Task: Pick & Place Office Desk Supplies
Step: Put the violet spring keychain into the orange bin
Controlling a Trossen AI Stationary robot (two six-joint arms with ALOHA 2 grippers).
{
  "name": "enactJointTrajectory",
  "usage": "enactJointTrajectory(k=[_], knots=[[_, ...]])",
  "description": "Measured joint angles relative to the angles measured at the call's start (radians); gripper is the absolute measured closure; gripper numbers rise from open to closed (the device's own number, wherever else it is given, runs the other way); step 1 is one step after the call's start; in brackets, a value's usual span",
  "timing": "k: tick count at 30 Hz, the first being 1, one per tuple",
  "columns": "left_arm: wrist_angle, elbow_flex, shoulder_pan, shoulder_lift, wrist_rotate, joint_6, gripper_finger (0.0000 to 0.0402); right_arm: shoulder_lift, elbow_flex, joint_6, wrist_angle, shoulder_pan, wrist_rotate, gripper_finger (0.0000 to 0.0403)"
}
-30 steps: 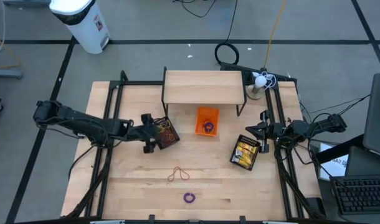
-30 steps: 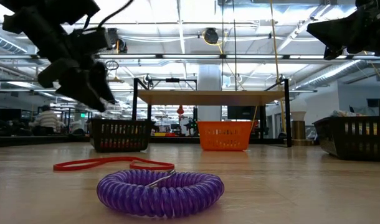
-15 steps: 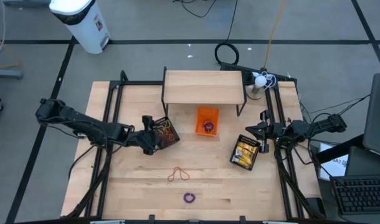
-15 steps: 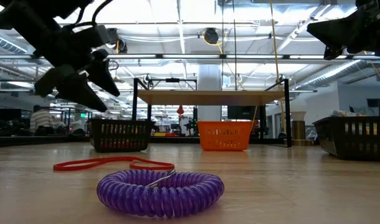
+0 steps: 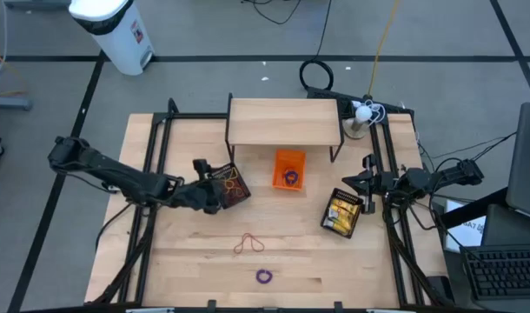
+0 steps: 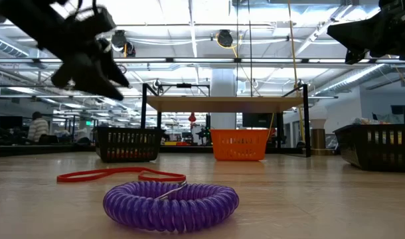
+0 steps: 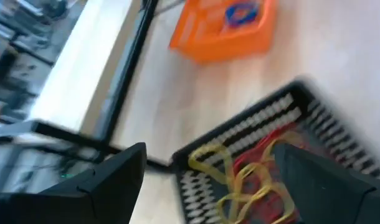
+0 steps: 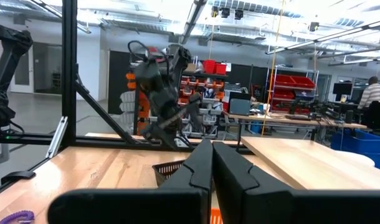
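Observation:
My left gripper (image 5: 204, 185) is open and empty, above the near-left side of a black basket (image 5: 232, 184) that holds yellow and red rubber bands (image 7: 252, 174); its fingers stand wide apart in the left wrist view (image 7: 209, 180). An orange-red rubber band (image 5: 250, 243) and a purple coil ring (image 5: 263, 276) lie flat on the table; both also show in the low view, the band (image 6: 116, 174) and the ring (image 6: 170, 204). My right gripper (image 5: 367, 183) waits shut at the table's right, beside a black basket of yellow pieces (image 5: 343, 211).
An orange basket (image 5: 289, 168) holding a purple ring stands at mid-table, in front of a raised wooden shelf (image 5: 285, 122) on black legs. Black frame rails run along the table's left (image 5: 148, 174) and right (image 5: 388, 174) sides.
My left gripper has risen beside the black basket of rubber bands, staying open. The rubber band and the purple ring on the table have not moved.

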Motion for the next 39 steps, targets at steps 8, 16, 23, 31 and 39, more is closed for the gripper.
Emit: enactJointTrajectory(k=[8,16,23,31,39], knots=[[-0.024,-0.001,-0.025,-0.253,0.255,-0.059,0.0175,0.0,0.0,0.0,-0.003,0.0,0.0,0.0399],[-0.057,-0.014,-0.027,-0.503,0.408,-0.122,0.0388,0.0,0.0,0.0,-0.002,0.0,0.0,0.0399],[-0.033,-0.102,-0.027,-0.695,0.292,-0.107,0.0396,0.0,0.0,0.0,-0.003,0.0,0.0,0.0399],[0.06,-0.258,-0.027,-0.875,0.305,-0.143,0.0399,0.0,0.0,0.0,-0.003,0.0,0.0,0.0399],[0.164,-0.379,-0.027,-0.964,0.349,-0.148,0.0398,0.0,0.0,0.008,-0.002,0.0,0.0,0.0399]])
